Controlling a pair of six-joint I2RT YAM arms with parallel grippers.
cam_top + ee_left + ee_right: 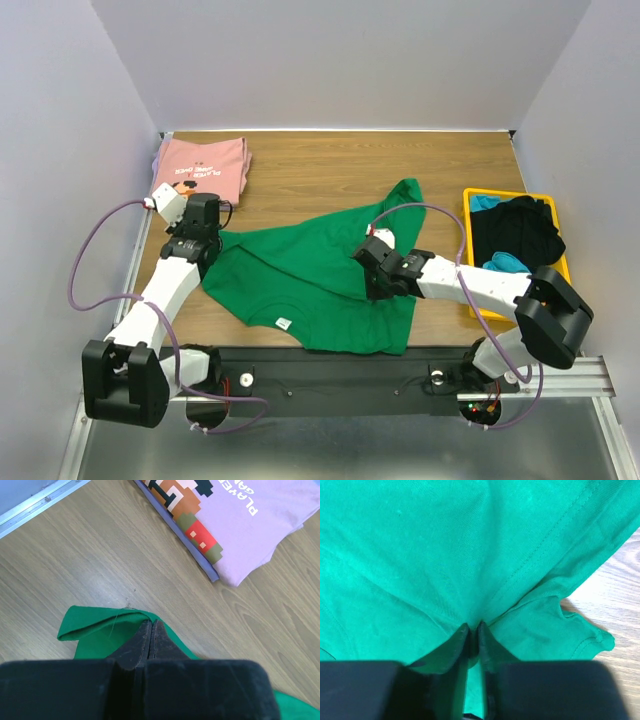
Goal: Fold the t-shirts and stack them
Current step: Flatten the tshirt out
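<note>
Obs: green t-shirt [310, 280] lies rumpled mid-desk [330, 170]. The left end effector [151, 625] is pinched tight on its left edge; right end effector [472, 627] narrow, nipping a fold. Folded pink t-shirt [200, 168] sits far-left.

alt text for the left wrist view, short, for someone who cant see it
The black left gripper is shut on a folded edge of a bright green cloth t-shirt lying on a wooden table. Beyond it, at upper right, lies a folded dusty pink t-shirt with a printed pixel graphic.
</note>
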